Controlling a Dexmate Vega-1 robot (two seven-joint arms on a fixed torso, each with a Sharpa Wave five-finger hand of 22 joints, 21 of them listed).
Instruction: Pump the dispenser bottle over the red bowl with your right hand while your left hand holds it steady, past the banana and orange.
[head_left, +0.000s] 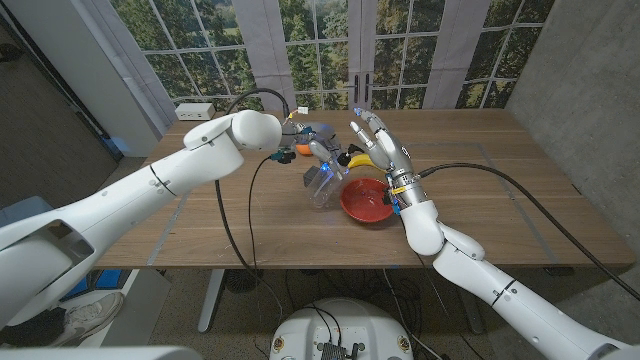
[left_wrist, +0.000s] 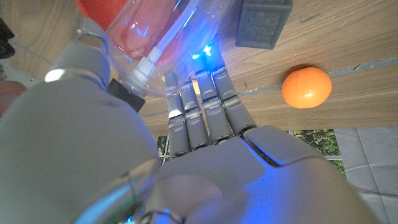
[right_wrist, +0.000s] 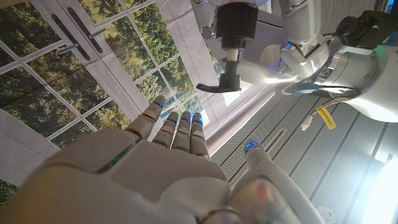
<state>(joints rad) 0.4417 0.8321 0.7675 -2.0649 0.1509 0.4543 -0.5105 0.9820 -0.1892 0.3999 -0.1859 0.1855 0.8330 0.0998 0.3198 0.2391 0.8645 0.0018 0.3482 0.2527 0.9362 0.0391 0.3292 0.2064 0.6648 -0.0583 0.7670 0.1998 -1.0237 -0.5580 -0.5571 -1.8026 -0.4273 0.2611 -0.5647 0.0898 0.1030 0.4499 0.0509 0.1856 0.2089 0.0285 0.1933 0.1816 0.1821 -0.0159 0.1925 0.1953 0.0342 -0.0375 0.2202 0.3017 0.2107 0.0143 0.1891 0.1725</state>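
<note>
Left wrist view: orange beside bottle.

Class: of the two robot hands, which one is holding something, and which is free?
The left hand grips the clear dispenser bottle beside the red bowl. The right hand is raised, fingers spread, holding nothing.

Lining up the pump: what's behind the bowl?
Behind the red bowl, the banana lies partly covered by the raised right hand. The bottle stands beside the bowl, held by the left hand. The table beyond is mostly visible.
</note>
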